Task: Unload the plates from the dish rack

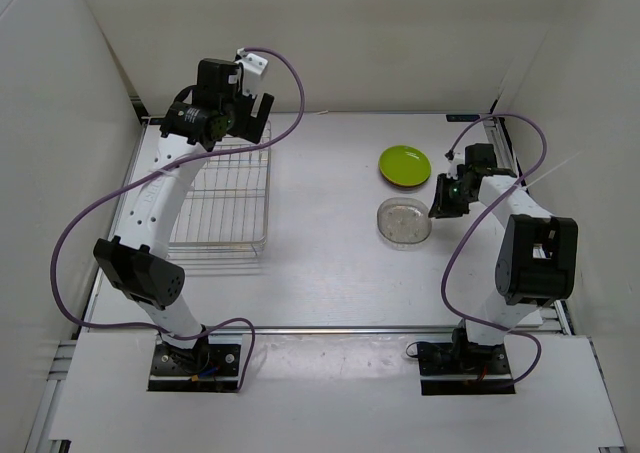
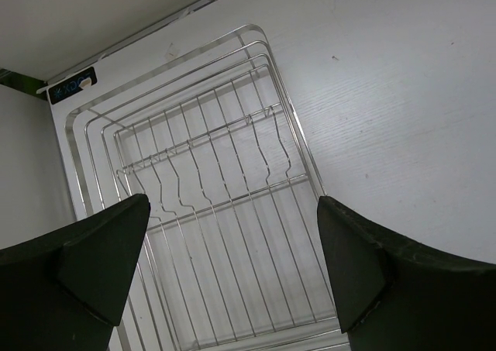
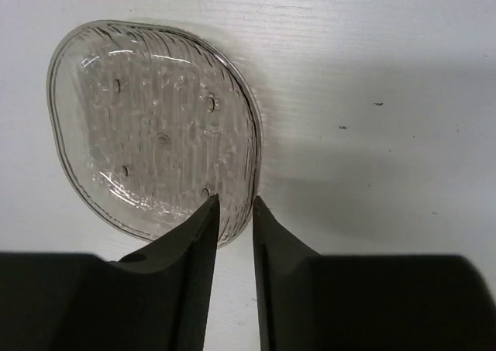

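**Right jaws a slit apart at the clear plate's rim**

The clear plate [image 3: 151,118] lies flat on the white table [image 1: 330,273], right of centre. The lime green plate [image 1: 405,163] lies just beyond it toward the far side, near it but not touching. The right gripper [image 3: 235,205] is down at the clear plate's right edge. Its jaws stand only a narrow slit apart and straddle the rim. One finger [image 3: 194,250] is over the plate's ribbed inside, and the other is outside it over bare table. The rim shows in the slit, but whether either pad touches it cannot be told.

The dish rack [image 2: 209,173] sits on the left side of the table, well apart from both plates. The left gripper [image 2: 232,235] hangs above the rack's far end with its jaws spread wide. It holds nothing and touches nothing, and the wire grid shows through the gap.
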